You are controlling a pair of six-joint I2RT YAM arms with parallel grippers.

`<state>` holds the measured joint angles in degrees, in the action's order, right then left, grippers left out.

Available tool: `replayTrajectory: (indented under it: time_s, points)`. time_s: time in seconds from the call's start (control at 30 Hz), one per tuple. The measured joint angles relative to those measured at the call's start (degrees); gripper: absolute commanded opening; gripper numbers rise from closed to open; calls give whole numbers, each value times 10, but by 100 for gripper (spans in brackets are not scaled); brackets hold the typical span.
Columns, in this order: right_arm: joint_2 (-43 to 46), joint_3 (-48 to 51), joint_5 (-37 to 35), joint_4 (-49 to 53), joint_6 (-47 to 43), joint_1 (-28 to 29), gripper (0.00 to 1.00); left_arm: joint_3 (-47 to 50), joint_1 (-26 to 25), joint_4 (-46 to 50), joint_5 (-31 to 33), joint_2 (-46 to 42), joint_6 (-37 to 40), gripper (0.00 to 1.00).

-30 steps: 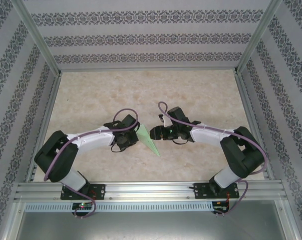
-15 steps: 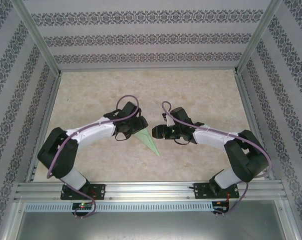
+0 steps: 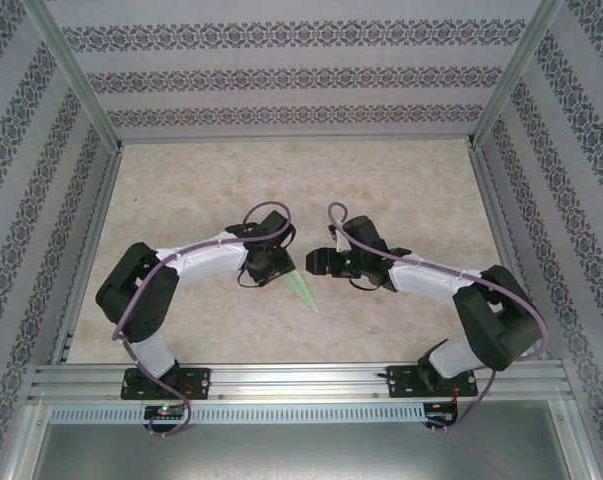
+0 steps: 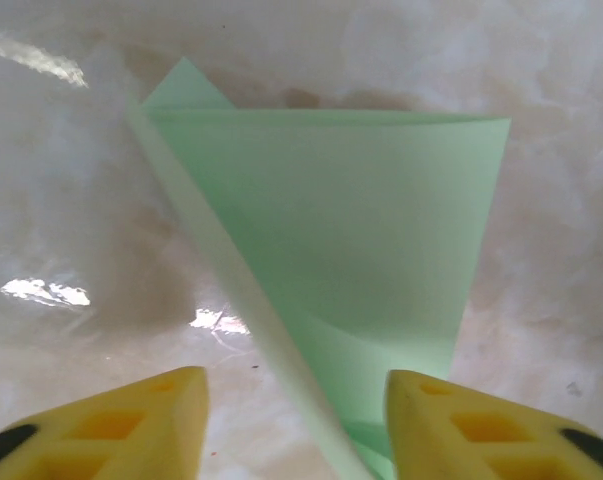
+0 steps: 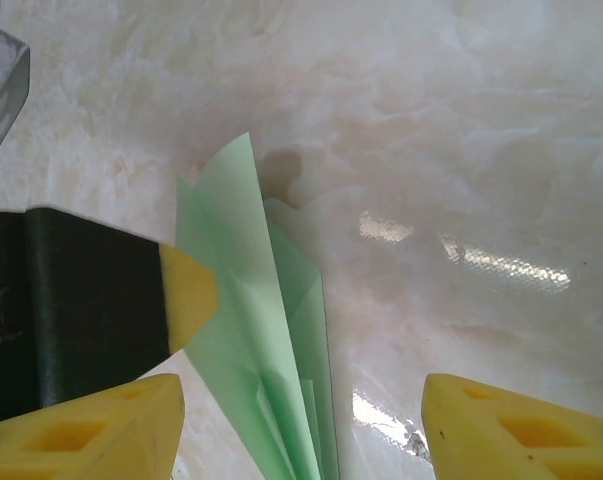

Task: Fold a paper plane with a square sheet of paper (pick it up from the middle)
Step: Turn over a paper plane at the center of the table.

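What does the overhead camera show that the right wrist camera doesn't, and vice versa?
Overhead: the left arm and right arm whole, the patterned walls, the metal frame. Right wrist: the paper plane's layered folds up close, a yellow fingertip of the left gripper beside them. Both: the green paper plane lying on the pale table, with the right gripper open near it.

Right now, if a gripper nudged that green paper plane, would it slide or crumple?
Likely very light: the paper plane is thin folded sheet, so a nudge should slide it across the glossy table. Its flaps stand loosely apart, so they would probably flex. The creases may stiffen it lengthwise.
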<state>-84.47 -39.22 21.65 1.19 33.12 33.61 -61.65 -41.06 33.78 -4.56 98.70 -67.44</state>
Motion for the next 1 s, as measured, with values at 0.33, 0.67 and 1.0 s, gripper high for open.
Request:
replayTrajectory:
  time_s: [0.33,0.67,1.0]
  points:
    - [-20,0,18,-13,-9,0,64,34,0,5,21,-44,6,0]
    - [-28,0,42,-34,-73,24,59,110,2,-41,23,-90,71,0]
    - [-46,0,42,-49,-96,75,61,212,21,-118,4,-158,92,0]
